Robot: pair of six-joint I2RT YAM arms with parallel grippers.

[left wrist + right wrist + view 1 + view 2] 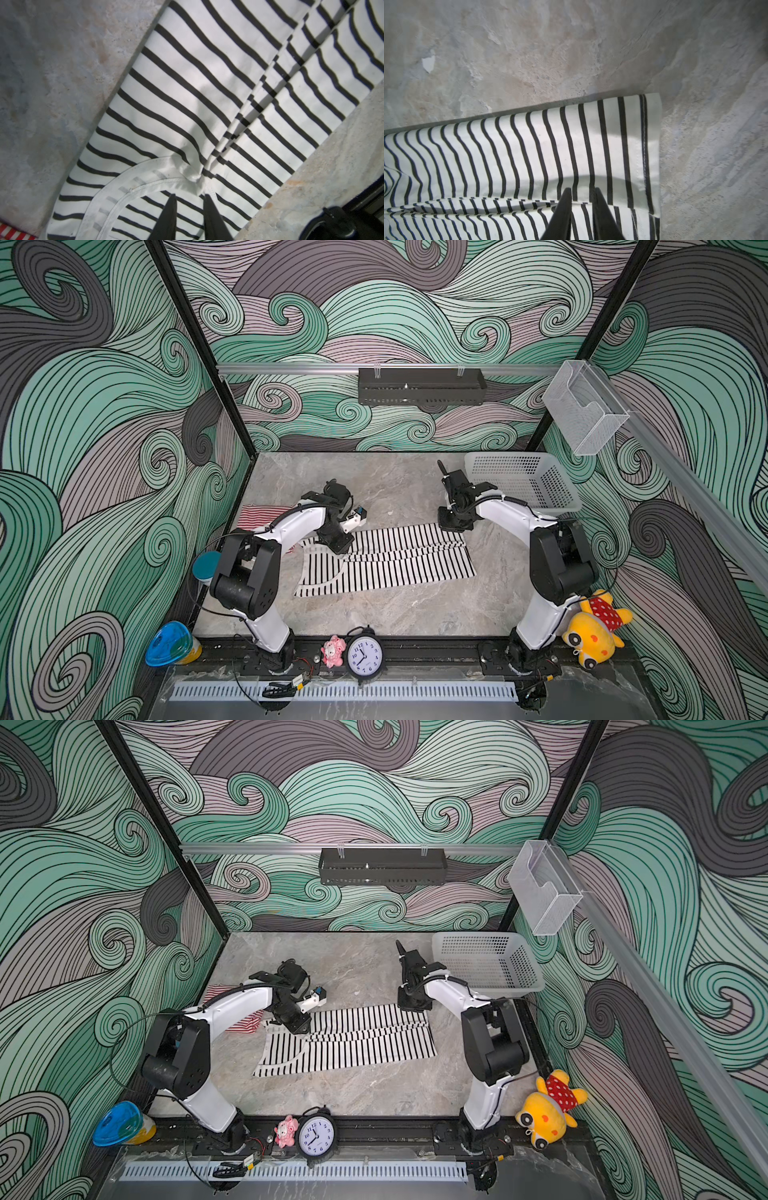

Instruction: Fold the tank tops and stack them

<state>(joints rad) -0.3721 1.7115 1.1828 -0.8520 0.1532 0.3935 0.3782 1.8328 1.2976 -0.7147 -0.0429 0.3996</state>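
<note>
My left gripper has its fingers a little apart over the black-and-white striped tank top, which lies mid-frame on the grey table. It holds nothing. My right gripper, by the hem, is the same. The red-and-white striped tank top lies at left. The white holey plastic basket, upper right, shows its bare floor.

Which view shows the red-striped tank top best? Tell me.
A top view: the red-striped tank top shows there, partly hidden by the left arm. The left wrist view catches only a corner; the right wrist view, nothing.
</note>
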